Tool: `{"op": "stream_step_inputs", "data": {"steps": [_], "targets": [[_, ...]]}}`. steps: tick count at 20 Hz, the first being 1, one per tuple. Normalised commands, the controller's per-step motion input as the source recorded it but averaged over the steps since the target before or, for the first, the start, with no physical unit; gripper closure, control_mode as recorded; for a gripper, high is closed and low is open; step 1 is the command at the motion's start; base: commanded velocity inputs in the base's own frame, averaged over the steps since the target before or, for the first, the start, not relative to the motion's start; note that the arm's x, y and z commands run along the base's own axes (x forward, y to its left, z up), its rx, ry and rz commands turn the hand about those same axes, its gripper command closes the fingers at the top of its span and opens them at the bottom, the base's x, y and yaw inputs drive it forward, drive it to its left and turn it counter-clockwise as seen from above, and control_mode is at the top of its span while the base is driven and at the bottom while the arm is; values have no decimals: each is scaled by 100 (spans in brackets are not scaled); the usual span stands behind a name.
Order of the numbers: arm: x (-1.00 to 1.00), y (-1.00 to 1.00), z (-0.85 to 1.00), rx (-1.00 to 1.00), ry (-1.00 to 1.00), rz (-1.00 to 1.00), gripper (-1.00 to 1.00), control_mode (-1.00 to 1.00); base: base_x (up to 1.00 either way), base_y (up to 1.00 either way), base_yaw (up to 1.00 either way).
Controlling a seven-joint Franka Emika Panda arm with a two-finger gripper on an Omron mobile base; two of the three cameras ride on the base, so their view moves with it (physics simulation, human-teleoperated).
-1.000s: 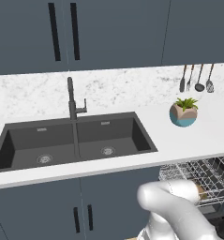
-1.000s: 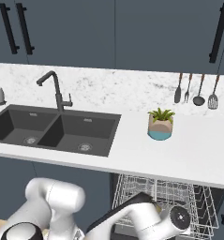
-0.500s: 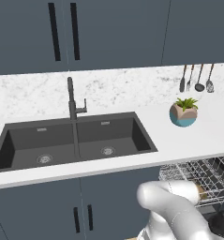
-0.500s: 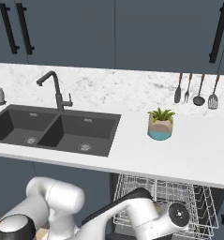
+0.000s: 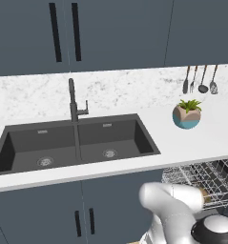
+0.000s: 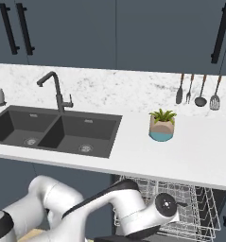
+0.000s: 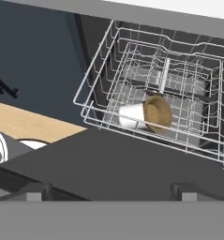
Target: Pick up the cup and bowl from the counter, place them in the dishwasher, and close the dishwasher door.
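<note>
While your end effector hangs with fingers spread above dark dishwasher door, white cup lies sideways inside wire rack.

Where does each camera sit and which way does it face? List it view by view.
Left base view: behind the arm to its left, looking down at the counter and sink; white arm at lower right.
Right base view: behind to the right, same counter, potted plant; arm at lower left.
Hand view: low on the open gripper, facing the dishwasher door, wire rack and a cup lying on its side.
Shared by the base views: sink, plant, hanging utensils.
</note>
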Motion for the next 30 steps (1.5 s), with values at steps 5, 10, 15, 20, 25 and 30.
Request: {"op": "stream_step_inputs", "data": {"steps": [5, 10, 15, 20, 25, 30], "targets": [[0, 32, 26, -4, 0, 5, -100, -100, 0, 0, 0], [0, 34, 25, -5, 0, 3, -100, -100, 0, 0, 0], [-16, 30, 34, -3, -1, 3, -100, -100, 0, 0, 0], [-22, 2, 2, 0, -3, 1, -100, -100, 0, 0, 0], [-62, -34, -41, 2, 8, 0, -100, -100, 0, 0, 0], [-40, -36, -47, -4, 55, 2, -100, -100, 0, 0, 0]]}}
